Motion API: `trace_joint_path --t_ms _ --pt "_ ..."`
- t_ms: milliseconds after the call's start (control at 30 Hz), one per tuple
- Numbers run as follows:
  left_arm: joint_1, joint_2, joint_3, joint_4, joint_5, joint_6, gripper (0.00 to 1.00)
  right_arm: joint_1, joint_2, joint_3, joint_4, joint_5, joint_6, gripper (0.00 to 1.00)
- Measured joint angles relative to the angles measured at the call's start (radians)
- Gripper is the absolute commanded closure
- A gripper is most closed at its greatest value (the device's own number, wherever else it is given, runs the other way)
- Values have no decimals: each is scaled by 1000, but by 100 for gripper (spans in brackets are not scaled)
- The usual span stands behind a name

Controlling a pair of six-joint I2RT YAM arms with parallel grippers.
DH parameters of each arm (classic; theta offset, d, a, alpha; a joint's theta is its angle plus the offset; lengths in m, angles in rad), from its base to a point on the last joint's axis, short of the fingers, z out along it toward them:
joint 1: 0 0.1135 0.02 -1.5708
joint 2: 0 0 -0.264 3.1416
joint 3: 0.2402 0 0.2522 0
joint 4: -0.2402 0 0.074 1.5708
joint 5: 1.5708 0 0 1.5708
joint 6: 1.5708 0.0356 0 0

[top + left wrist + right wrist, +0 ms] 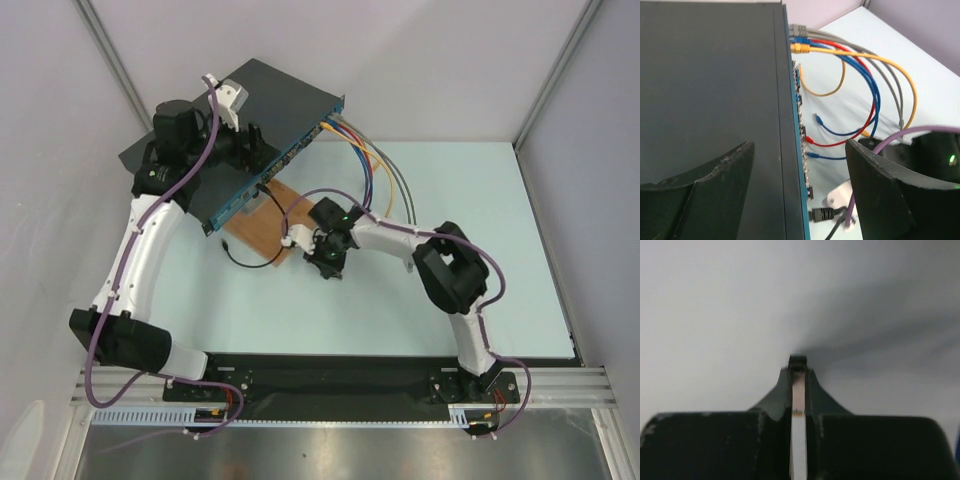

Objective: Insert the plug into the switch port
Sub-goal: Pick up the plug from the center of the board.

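Evidently the move ahead turns on the black plug (pixel 821 214). It lies at the bottom edge of the left wrist view, its long axis square to the blue front face (pixel 799 150) of the switch (pixel 240 110), nose toward the row of ports. It sits right against that face, but I cannot tell whether it is seated in a port.

The switch sits in the upper left of the top view, its face running diagonally from lower left to upper right. The left gripper (pixel 250 145) hangs over it with jaws spread wide, holding nothing, the switch's front edge between them.

The right gripper (pixel 327 262) is at mid-frame, just off the lower right corner of the wooden board (pixel 272 222), so the plug lies up and to the left of it. Its jaws are pressed together. The right wrist view shows no plug between them, though I cannot rule out something thin. Judging by position, the right arm is the better placed to push.

Coloured patch cables (pixel 370 170) crowd the upper right end of the face. A black cable (pixel 250 264) loops at the board's lower edge. The table (pixel 470 200) gives room toward the lower right.
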Motion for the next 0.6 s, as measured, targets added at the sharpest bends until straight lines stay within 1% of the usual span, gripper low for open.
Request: trace_joint_path --t_ms 100,233,367,467,600 --pt "-3 21 17 23 30 -5 21 -82 -85 -67 -24 -38 8 100" --pt "-12 37 39 59 63 -19 22 -208 -219 -108 -47 -113 51 100" --pt "-21 58 73 121 84 -54 22 -319 -372 -113 14 -230 121 100" --pt "-26 73 94 158 104 -88 22 -346 -454 -98 23 -309 128 100" --pt "-61 78 100 167 120 -80 22 -359 -489 -80 14 -386 142 100"
